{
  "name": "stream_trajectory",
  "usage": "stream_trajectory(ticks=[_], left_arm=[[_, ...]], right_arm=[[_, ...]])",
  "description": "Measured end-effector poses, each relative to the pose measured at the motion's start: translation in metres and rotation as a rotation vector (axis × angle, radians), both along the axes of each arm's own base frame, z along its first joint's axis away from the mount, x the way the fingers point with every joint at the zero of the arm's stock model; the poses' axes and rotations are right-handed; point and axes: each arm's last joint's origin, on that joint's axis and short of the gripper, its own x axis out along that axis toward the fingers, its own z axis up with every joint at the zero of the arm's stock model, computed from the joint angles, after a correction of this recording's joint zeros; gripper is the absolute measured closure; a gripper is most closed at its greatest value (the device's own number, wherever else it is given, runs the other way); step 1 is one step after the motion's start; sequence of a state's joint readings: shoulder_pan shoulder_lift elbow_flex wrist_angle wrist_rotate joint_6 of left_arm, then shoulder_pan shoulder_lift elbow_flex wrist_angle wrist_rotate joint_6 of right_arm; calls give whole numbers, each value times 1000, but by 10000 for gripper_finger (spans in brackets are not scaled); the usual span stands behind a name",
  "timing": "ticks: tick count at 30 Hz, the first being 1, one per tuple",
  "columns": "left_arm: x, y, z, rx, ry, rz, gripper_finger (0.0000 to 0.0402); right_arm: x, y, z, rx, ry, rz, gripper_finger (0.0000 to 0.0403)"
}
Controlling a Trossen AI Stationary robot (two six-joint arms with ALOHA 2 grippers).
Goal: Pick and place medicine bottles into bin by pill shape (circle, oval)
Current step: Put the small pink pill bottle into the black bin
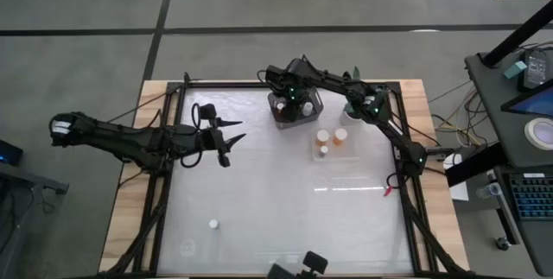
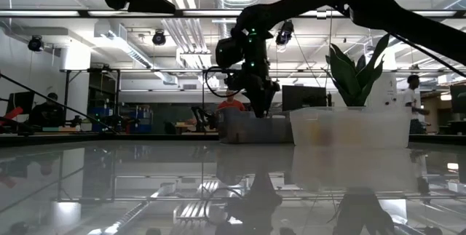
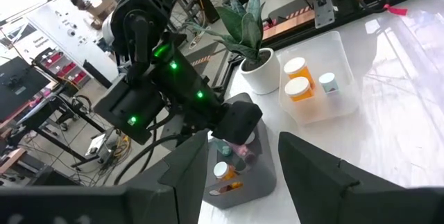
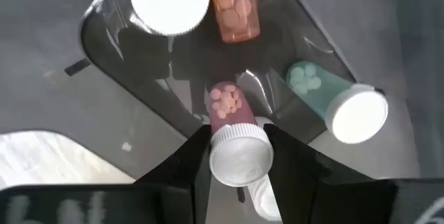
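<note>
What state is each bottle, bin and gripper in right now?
right gripper: over the grey bin, shut on the pink bottle
pink bottle: capped, held
grey bin: holds bottles
clear bin: holds three capped bottles
left gripper: open, empty, waiting mid-table
lone white bottle: alone on the table

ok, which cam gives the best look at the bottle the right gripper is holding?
Right wrist view: the pink bottle sits between the right gripper's fingers over the grey bin, white cap and round pills visible. Left wrist view shows only a glimpse of it under the gripper. High and low views hide it behind the arm.
</note>
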State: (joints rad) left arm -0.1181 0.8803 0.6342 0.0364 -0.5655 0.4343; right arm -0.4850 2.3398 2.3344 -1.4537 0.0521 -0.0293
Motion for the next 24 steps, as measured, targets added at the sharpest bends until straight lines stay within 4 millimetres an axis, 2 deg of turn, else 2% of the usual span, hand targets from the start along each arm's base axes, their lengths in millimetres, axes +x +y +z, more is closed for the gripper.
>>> stream_trajectory(ticks=[24], left_arm=[[0, 0, 0, 1, 0, 0, 240]], right_arm=[[3, -1, 0, -5, -33, -3, 286]])
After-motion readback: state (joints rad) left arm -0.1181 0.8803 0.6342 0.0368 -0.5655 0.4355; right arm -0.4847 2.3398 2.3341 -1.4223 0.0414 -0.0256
